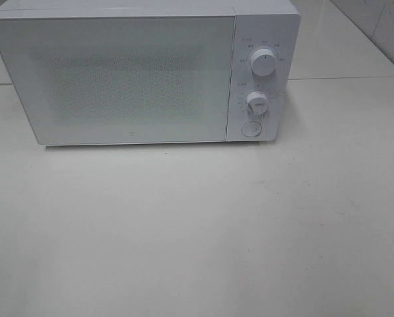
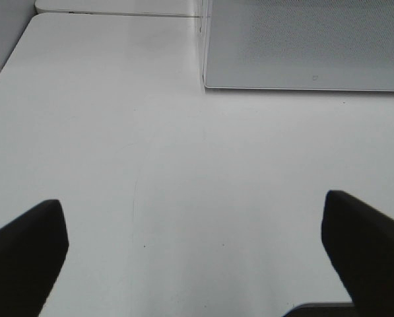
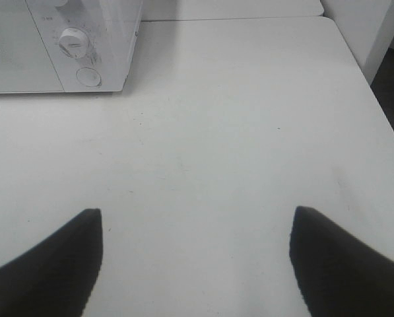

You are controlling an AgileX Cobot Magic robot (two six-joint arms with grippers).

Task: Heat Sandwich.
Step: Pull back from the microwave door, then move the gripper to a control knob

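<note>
- Microwave point(image 1: 117, 76) sits shut at the back of the counter point(image 1: 197, 238), its door facing both arms, likely for easy reach.
- Left gripper point(image 2: 193, 218) and right gripper point(image 3: 197, 218) hover with jaws spread, empty (no sandwich in sight).

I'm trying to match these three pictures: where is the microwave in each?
Exterior high: the microwave fills the upper part, door shut.
Left wrist: its door corner, beyond the open left gripper.
Right wrist: its knob end, beyond the open right gripper.
Shared landmark: the white table.
</note>
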